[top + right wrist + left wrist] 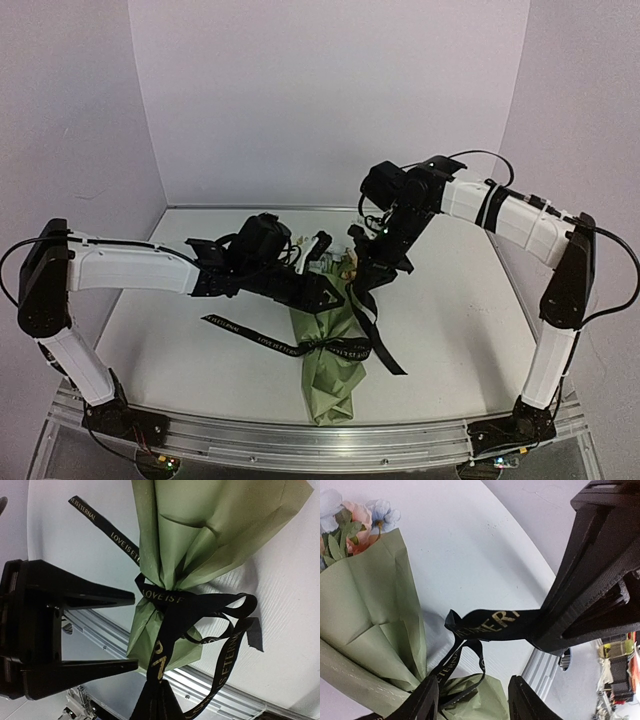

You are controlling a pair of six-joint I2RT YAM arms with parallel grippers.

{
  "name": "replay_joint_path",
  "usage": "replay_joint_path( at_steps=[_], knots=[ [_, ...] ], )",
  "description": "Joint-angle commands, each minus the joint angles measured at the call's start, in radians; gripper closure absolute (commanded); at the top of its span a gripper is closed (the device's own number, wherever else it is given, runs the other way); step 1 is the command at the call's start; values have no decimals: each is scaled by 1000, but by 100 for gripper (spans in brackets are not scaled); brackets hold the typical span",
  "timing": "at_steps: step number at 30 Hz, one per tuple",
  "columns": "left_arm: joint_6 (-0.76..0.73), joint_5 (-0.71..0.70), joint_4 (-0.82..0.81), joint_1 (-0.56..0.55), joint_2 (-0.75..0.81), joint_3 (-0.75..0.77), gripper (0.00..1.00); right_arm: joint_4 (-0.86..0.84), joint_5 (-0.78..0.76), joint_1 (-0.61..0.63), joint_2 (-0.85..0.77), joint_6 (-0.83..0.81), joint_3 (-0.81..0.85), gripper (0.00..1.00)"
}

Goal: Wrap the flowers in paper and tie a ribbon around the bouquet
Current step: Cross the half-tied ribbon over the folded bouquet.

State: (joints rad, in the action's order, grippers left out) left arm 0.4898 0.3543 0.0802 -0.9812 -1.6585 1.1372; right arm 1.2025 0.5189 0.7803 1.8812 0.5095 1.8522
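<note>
Lying on table [450,330] between arms: bouquet [330,360], flowers [355,520] at far end | ribbon [255,338] wrapped round its narrow neck | right gripper [152,702] pinched tight on a ribbon tail | left gripper [135,632] fingers apart, holding nothing

Plain walls [330,100] and railed bench [455,300] suggest a lab

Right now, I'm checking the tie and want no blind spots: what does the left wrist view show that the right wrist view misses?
Only left wrist: the flowers at the wide end of the paper. Only right wrist: the ribbon's long free tail lying across the table. Both: the ribbon cinched around the paper, the right gripper shut on one strand, and the left gripper open.
</note>
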Motion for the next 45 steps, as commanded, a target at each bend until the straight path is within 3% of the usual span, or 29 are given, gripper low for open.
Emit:
replay_joint_path(
  at_steps=[1,11,17,23,28,30,36,41,45],
  knots=[
    [-146,-3,-69,4,19,-25,46,32,93,1,-1,47,44,100],
    [-254,-4,-199,1,-52,-18,30,21,151,2,-14,73,11,100],
    [-269,-29,-267,-2,-79,-11,30,4,162,2,-37,87,-36,100],
    [-275,-41,-345,-20,-75,-54,49,-38,167,2,-53,112,-91,100],
    [-284,-29,-348,-32,-66,-74,83,-93,160,2,-72,143,-145,100],
    [-284,-31,-347,-36,-58,-87,87,-108,160,3,-76,152,-158,100],
    [-310,-100,-387,-49,-2,-172,72,-123,177,5,-78,165,-157,100],
    [-372,-109,-520,-51,14,-254,56,-129,191,14,-86,180,-140,100],
    [-437,-106,-673,-55,-2,-295,54,-144,206,27,-88,198,-131,100]
  ],
)
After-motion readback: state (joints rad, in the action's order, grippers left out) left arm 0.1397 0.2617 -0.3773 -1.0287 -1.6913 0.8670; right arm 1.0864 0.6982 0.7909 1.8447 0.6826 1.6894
